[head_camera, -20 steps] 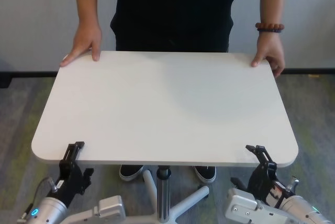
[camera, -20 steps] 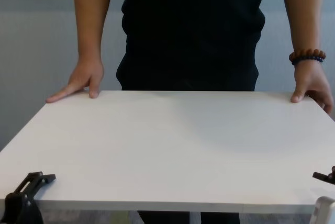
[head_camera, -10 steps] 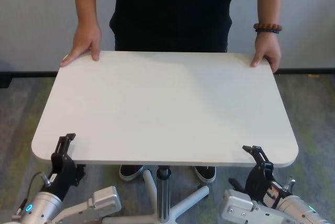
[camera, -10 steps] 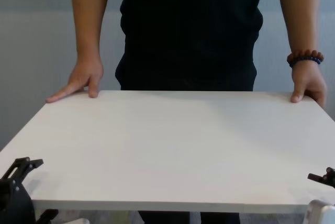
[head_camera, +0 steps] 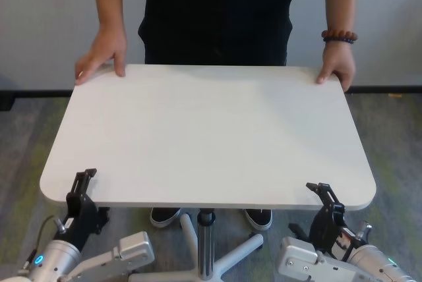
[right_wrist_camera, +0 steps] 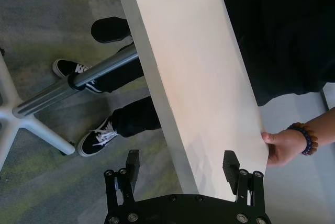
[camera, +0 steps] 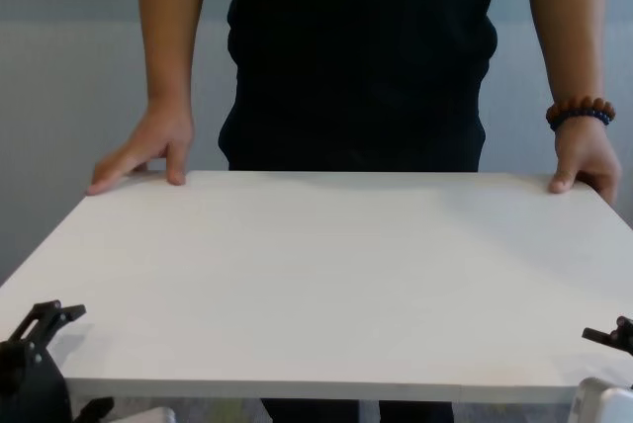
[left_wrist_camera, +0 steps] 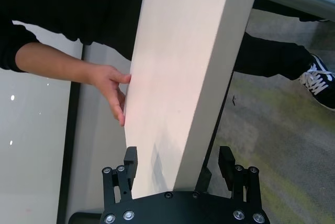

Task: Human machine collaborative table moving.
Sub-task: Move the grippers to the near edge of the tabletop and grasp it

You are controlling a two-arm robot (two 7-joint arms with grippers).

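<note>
Head view shows the whole white tabletop (head_camera: 208,134) on its grey pole (head_camera: 206,242), with the person (head_camera: 221,12) at the far edge and both arms low at the near edge. Chest view hides most of the pole and floor – mainly the top surface, the person's torso and arms, and the tips of the tools show.

Wrist views give what the others can't: left tool (left_wrist_camera: 179,162) has its fingers spread wide, one above and one below the near edge close to the left corner, gaps on both sides – not clamped. Right tool (right_wrist_camera: 181,166) is the same near the right corner: fingers well apart, straddling the edge, holding nothing.

Underneath, the right wrist view shows the pole, a white star-base leg (right_wrist_camera: 36,124) and the person's black sneakers (right_wrist_camera: 99,132) on grey-green carpet (right_wrist_camera: 47,9).

Person's hand on the robot's left (head_camera: 102,55) rests fingers-down on the far corner; the other hand (head_camera: 337,68), with a bead bracelet (head_camera: 339,35), grips the far right corner, thumb on top.

Both the person's forearms angle down from above the tabletop.
</note>
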